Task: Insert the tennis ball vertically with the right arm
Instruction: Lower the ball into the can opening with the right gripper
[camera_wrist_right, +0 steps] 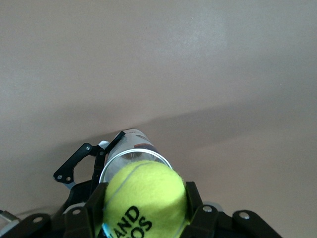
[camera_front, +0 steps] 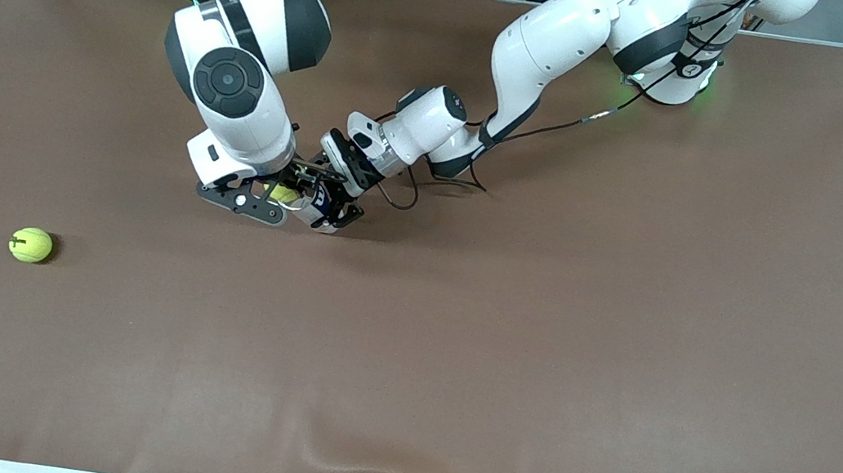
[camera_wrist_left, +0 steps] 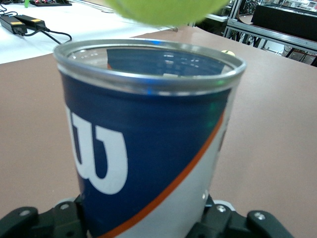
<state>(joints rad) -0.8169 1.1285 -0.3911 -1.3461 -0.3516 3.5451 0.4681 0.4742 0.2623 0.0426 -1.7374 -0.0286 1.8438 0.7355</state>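
Nearest the front camera, toward the right arm's end of the tabletop (camera_front: 533,384): spare tennis ball (camera_front: 31,245), loose and well apart from both arms. Farther up, mid-tabletop: right tool (camera_front: 274,198) closed on a second tennis ball (camera_wrist_right: 144,198) — pads pressed to the ball's two sides, black lettering facing the wrist camera. Held ball directly over the open mouth of a Wilson ball can (camera_wrist_left: 148,144), just short of the metal rim. Can upright or nearly so, long axis close to vertical, mouth upward; blue wall with white logo and orange stripe. Left tool (camera_front: 332,216) clamped low on the can wall, steadying it.

Judged handling: ball light, felt-covered, springy — secure under moderate squeeze across its widest girth, no preferred orientation. Can thin-walled and slick, liable to tilt if nudged at the rim; fit apparently close, so a straight downward entry along the can's axis advisable.
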